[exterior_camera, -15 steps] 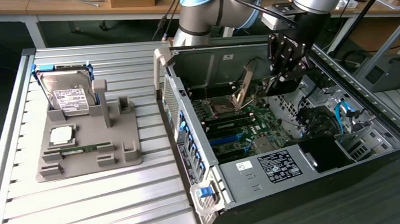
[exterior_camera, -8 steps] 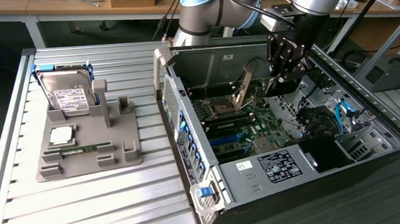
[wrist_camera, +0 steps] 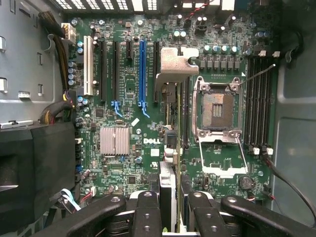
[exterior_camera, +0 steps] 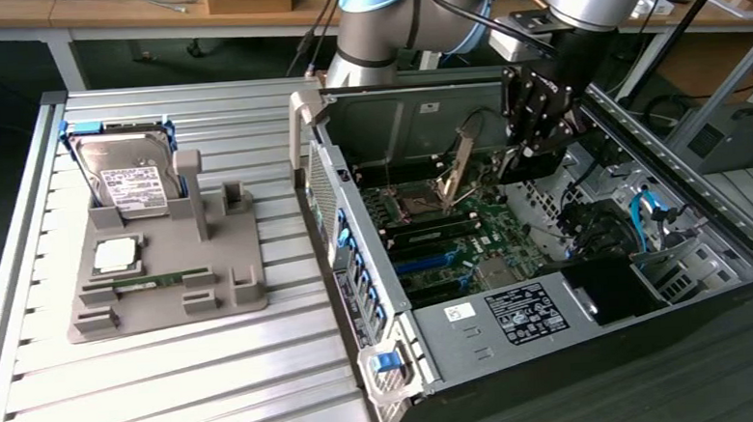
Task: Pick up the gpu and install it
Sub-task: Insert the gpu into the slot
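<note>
Inside the open computer case (exterior_camera: 468, 346), on the exterior view's right, the arm reaches down over the motherboard (exterior_camera: 482, 254), and the gripper (exterior_camera: 528, 155) is clamped on the gpu (exterior_camera: 458, 168). From above the wrist, the gripper (wrist_camera: 173, 217) has its fingers (wrist_camera: 148, 212) pressed in from both flat faces of the gpu (wrist_camera: 169, 173), so the card is seen edge-on, running straight away from the jaws toward its silver end bracket (wrist_camera: 173, 66). That settles where the card lies from the gripper: directly below it, between the fingers, hanging edge-down toward the board rather than off to one side. Its long axis runs parallel to the row of expansion slots, the same direction as the blue slot (wrist_camera: 142, 74) and the black slots beside it. The card sits on the processor socket (wrist_camera: 217, 111) side of the blue slot, just beside the nearest black slot (wrist_camera: 156, 69), with the bracket toward the rear wall of the case. Whether its lower edge already touches a slot I cannot tell; from the side it looks to me as if it hangs a little above the board. Well apart, on the grey tray (exterior_camera: 162, 309) at the exterior view's left, a hard drive (exterior_camera: 123, 176) and a memory stick (exterior_camera: 148, 279) sit untouched.
</note>
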You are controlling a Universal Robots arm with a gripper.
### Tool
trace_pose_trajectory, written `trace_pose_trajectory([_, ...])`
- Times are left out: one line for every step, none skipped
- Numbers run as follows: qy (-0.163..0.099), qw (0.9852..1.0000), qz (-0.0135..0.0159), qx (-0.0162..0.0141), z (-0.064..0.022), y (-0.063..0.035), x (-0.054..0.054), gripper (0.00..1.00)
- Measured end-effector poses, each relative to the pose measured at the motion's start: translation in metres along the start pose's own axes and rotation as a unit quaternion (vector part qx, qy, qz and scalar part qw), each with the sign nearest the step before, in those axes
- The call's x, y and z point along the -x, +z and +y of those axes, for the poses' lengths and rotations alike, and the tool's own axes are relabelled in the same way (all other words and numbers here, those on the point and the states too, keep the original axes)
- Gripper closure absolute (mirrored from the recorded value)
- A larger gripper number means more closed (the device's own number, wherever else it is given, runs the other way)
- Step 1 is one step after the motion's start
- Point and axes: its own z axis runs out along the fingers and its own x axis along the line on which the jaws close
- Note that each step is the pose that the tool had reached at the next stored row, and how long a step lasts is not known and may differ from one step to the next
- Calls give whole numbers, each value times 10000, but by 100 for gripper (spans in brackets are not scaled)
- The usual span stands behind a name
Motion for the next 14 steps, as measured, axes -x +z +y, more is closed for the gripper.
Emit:
trace_pose_trajectory([0,10000,1,0,1,2,0,73])
trace_pose_trajectory([0,10000,1,0,2,4,0,73])
trace_pose_trajectory([0,10000,1,0,3,6,-1,73])
trace_pose_trajectory([0,10000,0,0,4,9,-1,73])
trace_pose_trajectory([0,10000,0,0,5,11,-1,73])
trace_pose_trajectory([0,10000,0,0,6,14,-1,73])
trace_pose_trajectory([0,10000,0,0,7,16,-2,73])
trace_pose_trajectory([0,10000,0,0,9,19,-2,73])
trace_pose_trajectory([0,10000,1,0,10,22,-2,73])
trace_pose_trajectory([0,10000,1,0,11,25,-2,73])
trace_pose_trajectory([0,10000,1,0,12,27,-3,73])
trace_pose_trajectory([0,10000,1,0,13,30,-3,73])
trace_pose_trajectory([0,10000,0,0,13,33,-3,73])
trace_pose_trajectory([0,10000,0,0,14,35,-3,73])
